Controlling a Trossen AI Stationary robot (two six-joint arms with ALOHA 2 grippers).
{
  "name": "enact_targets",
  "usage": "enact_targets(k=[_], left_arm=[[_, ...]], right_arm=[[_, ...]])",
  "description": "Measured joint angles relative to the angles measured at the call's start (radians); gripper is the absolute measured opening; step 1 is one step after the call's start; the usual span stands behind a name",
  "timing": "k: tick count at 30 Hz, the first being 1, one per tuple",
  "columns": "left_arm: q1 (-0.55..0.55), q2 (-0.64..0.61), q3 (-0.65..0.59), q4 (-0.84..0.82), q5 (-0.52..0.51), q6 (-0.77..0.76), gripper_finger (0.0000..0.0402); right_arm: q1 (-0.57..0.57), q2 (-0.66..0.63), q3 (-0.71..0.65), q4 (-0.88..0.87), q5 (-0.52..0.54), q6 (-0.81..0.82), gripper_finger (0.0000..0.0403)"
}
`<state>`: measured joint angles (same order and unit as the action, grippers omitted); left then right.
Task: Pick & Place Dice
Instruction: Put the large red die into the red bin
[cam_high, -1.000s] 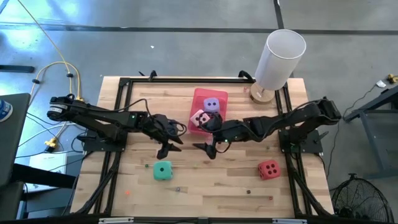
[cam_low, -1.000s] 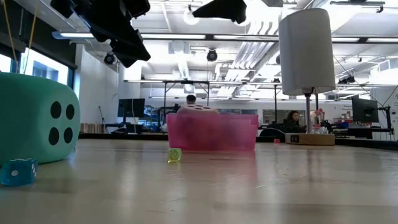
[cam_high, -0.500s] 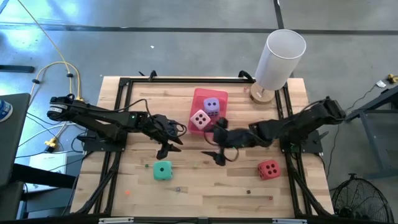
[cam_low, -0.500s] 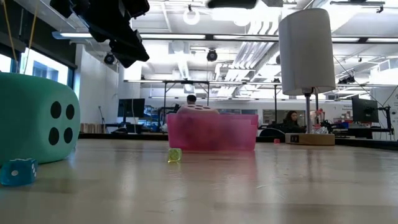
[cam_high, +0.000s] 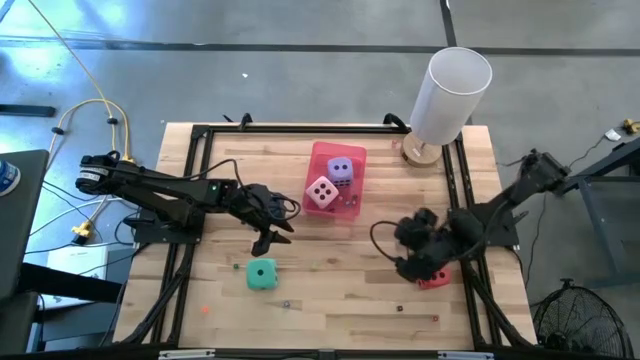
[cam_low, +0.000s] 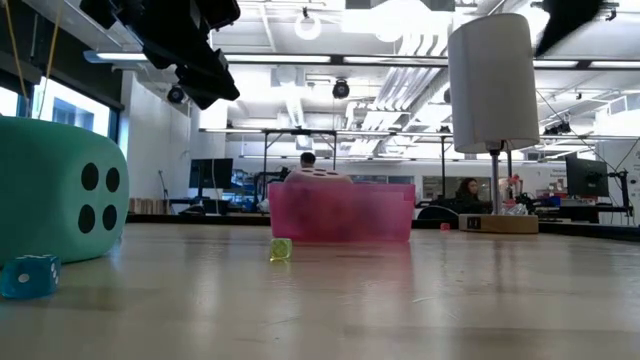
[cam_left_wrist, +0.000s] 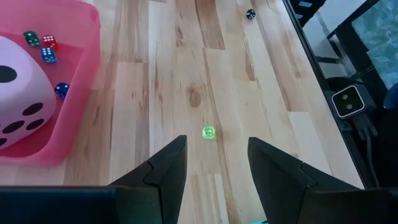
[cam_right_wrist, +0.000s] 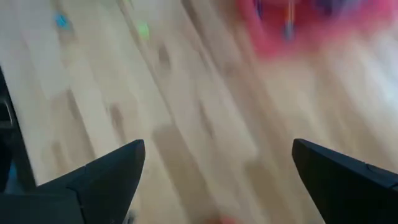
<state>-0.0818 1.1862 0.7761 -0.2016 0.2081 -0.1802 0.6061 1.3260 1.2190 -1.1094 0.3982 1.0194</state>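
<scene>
Jaws spread wide, the right gripper (cam_high: 418, 268) hangs right over the soft red pipped cube (cam_high: 436, 278) on the worktop, a light squashy thing best pinched across opposite flat faces, while the left gripper (cam_high: 266, 238) waits part-open above the teal cube (cam_high: 262, 275).

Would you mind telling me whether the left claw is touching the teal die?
Apart. In the high view, bare wood shows between the left claw and the teal die, and the left wrist view shows nothing between its fingers.

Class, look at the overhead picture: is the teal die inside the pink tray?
No, the teal die sits on the bare wooden table, apart from the pink tray.
</scene>
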Motion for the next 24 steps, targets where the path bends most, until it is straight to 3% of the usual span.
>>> enact_targets(k=[5, 14, 24], left_arm=[[0.0, 0.0, 0.0, 0.007, 0.0, -0.001, 0.0164], [0.0, 0.0, 0.0, 0.007, 0.0, 0.0, 0.0164], [0.001, 0.0, 0.0, 0.015, 0.001, -0.001, 0.0164]], right_arm=[[0.044, 0.007, 0.0, -0.098, -0.16, 0.316, 0.04], [0.142, 0.007, 0.0, -0.241, -0.324, 0.851, 0.04], [0.218, 0.032, -0.03, -0.247, -0.349, 1.014, 0.04]])
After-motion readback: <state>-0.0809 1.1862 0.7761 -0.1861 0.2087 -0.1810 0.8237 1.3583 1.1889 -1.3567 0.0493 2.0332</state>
